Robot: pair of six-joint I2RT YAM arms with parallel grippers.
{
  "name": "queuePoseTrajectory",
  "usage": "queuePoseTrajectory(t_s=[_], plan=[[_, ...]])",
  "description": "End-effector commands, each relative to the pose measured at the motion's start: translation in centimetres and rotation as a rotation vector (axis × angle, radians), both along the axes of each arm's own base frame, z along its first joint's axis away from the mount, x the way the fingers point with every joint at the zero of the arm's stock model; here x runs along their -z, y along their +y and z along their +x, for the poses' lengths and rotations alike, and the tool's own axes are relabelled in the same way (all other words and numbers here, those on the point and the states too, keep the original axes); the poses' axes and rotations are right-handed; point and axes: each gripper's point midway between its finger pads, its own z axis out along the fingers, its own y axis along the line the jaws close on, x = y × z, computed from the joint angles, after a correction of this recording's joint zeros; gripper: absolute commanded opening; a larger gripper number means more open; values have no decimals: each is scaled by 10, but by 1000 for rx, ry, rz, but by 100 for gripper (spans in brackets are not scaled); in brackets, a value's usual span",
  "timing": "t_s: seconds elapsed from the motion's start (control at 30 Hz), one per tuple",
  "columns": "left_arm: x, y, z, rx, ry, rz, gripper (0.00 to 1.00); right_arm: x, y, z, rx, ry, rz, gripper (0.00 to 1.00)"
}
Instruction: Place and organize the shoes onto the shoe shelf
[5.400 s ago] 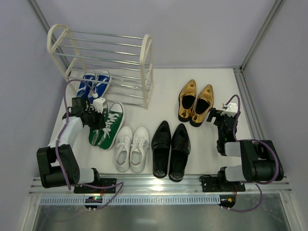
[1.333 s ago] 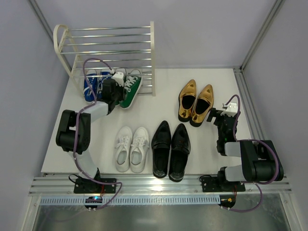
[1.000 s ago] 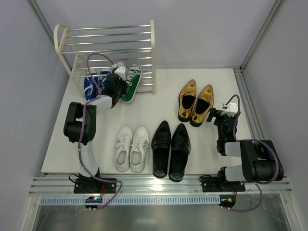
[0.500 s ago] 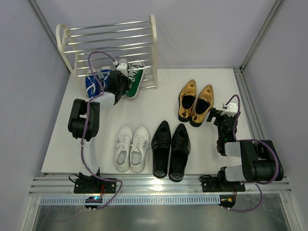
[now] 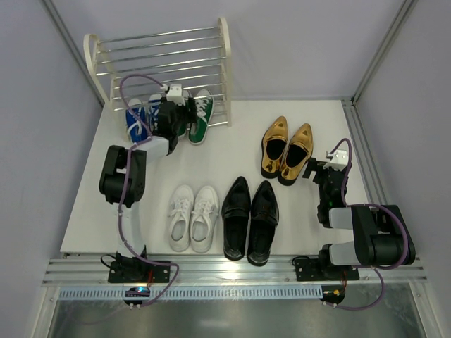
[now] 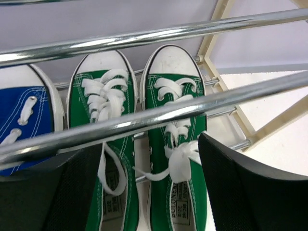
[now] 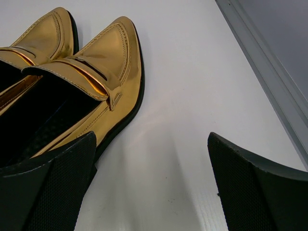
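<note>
The green sneakers [image 6: 163, 159] lie side by side on the bottom rods of the shoe shelf [image 6: 144, 118], toes pointing in, next to the blue sneakers [image 6: 21, 115]. My left gripper [image 6: 150, 192] is open, a finger on either side of the green pair's heels and apart from them. From above, the left gripper [image 5: 177, 109] reaches into the shoe shelf [image 5: 225, 49] over the green sneakers [image 5: 201, 116]. On the floor lie the white sneakers [image 5: 192, 218], black loafers [image 5: 250, 218] and gold shoes [image 5: 287, 149]. My right gripper [image 7: 151, 187] is open and empty beside the gold shoes [image 7: 96, 72].
The shelf stands askew at the back left, close to the left wall. A metal rail [image 5: 363, 162] runs along the right edge of the white floor, just right of the right gripper [image 5: 320, 169]. The blue sneakers [image 5: 137, 120] fill the shelf's left end.
My left gripper has opened and let go of the green sneakers, which now lie straighter on the bottom tier. The shelf has shifted slightly back. The right arm has not moved.
</note>
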Motion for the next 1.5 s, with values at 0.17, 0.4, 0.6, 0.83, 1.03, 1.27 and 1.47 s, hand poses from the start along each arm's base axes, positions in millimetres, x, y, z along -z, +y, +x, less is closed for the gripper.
queuePoseTrajectory(t_s=[0.17, 0.4, 0.6, 0.83, 1.03, 1.27, 1.47], plan=[[-83, 6, -69, 92, -57, 35, 83, -23, 0, 6, -3, -89, -6, 97], [-79, 10, -155, 229, 178, 142, 84, -23, 0, 6, -3, -87, -6, 97], [-113, 12, -192, 181, 202, -22, 86, -23, 0, 6, -3, -87, -6, 97], [-119, 11, -202, 77, 196, -256, 100, -23, 0, 6, -3, -89, -6, 98], [-85, 13, -196, -26, 245, -288, 78, -23, 0, 6, -2, -87, -6, 97], [-29, -40, -148, -56, 481, -302, 67, -23, 0, 6, -2, -89, -7, 97], [-20, -71, -127, -187, 542, -165, 100, -23, 1, 6, -5, -87, -6, 97]])
